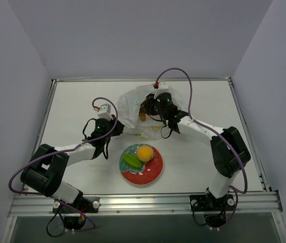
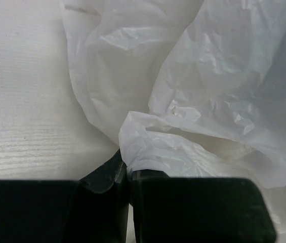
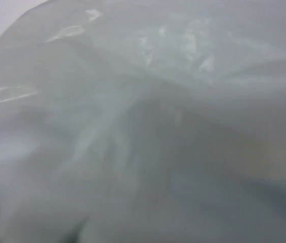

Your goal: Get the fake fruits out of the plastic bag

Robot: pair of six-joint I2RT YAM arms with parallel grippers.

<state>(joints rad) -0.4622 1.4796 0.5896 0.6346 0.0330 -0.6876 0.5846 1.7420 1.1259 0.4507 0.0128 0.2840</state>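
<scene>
Top external: plastic bag (image 1: 129, 103) toward table's (image 1: 72, 119) rear

My right wrist view is all blurred white bag (image 3: 143, 121), with my fingers lost behind it. From above, my right gripper (image 1: 147, 107) is too small to tell how its jaws stand. The bag's inside is hidden. The left wrist view's bottom edge cuts off my left gripper (image 2: 127, 174), and the bag runs past the top and right edges.

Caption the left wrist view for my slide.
Left gripper shut on a fold of the white plastic bag.
</scene>
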